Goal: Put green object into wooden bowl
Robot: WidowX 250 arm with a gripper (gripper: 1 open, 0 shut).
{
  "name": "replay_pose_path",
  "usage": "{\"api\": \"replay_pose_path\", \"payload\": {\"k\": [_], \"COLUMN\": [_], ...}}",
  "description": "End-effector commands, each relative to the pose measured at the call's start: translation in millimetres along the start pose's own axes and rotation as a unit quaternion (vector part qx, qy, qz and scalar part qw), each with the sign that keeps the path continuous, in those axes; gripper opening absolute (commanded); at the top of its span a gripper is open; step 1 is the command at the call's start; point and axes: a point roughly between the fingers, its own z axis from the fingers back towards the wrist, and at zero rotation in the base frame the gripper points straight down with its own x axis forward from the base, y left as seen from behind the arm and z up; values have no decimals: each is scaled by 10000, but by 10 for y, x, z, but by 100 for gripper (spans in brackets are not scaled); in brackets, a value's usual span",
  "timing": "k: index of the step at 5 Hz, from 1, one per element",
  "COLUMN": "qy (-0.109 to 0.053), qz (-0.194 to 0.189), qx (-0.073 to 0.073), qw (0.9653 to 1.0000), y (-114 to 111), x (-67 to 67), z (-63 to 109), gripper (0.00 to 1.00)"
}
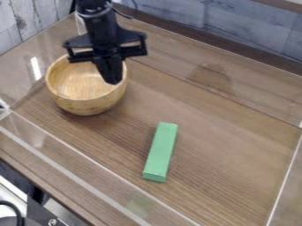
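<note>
The gripper (109, 78), closed and empty, is hanging over the wooden bowl (83, 82); the green object (162, 151) is lying well apart, risking a skipped pickup.

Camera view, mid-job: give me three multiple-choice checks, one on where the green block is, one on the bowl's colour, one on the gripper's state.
1. Where is the green block?
A. inside the wooden bowl
B. flat on the table, apart from the bowl
C. in the gripper

2. What colour is the wooden bowl?
A. light tan
B. dark red
C. white

3. How is the gripper?
A. shut on the green block
B. wide open
C. shut, holding nothing

Answers:
1 B: the block lies on the wooden table, to the lower right of the bowl.
2 A: pale wood, grain visible.
3 C: the fingers meet in one tip at the bowl's rim, nothing between them.
</note>
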Motion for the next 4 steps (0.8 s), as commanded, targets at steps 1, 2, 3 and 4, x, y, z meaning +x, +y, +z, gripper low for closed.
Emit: {"api": "replay_pose_path", "payload": {"k": [1, 2, 3, 4], "qy": [-173, -164, -148, -153], "qz": [161, 322, 293, 314], "qx": [-11, 7, -14, -29], "qw": [9997, 9993, 9995, 9994], "y": [-95, -207, -382, -538], "x": [12, -39, -88, -125], "z": [0, -63, -183, -314], "gripper": [0, 0, 0, 0]}}
